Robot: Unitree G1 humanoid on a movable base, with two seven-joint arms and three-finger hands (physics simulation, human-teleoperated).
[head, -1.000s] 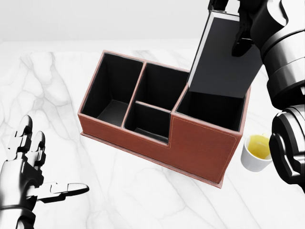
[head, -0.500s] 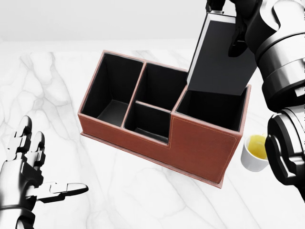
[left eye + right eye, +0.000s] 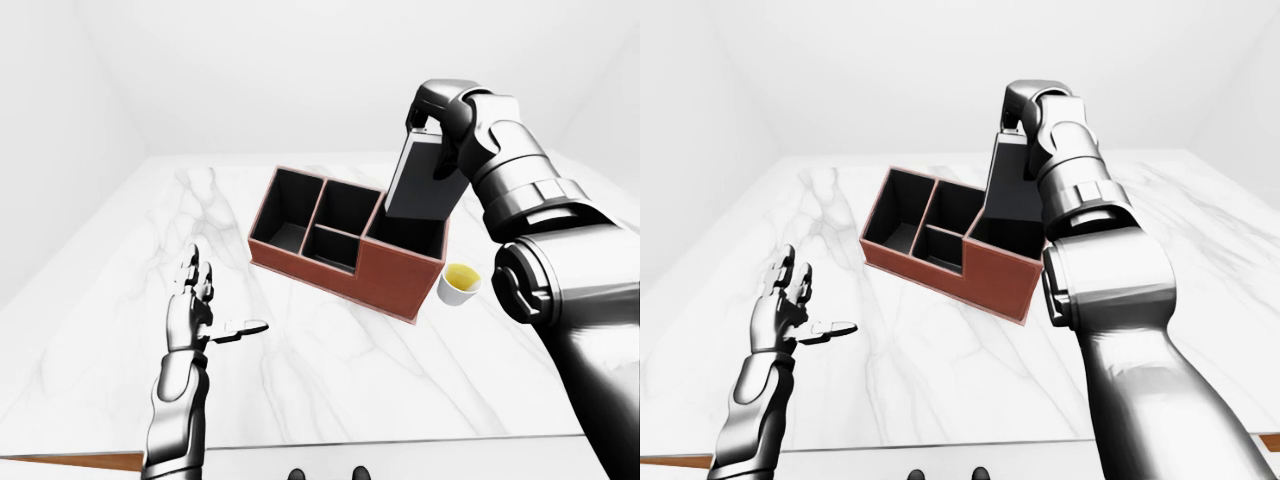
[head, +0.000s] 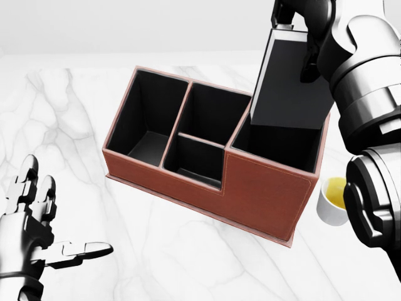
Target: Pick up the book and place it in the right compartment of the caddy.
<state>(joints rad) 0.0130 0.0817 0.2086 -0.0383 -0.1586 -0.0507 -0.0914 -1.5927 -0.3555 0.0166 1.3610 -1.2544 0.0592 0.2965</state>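
While I look down through the head view, my right hand (image 4: 305, 39) grips the book (image 4: 289, 88) by its top end, fingers closed around it. The book is dark, tilted, and its lower edge hangs over the right compartment of the caddy (image 4: 263, 194); I cannot tell if it touches the rim or the inside already. The caddy is reddish-brown with black inside and stands on the white marble table (image 4: 69, 113). A cup (image 3: 459, 284) with yellow content stands just beside the caddy, on its right in the left-eye view. My left hand (image 4: 31, 232) holds nothing, fingers spread and thumb pointing right, at the lower left, well apart from the caddy.
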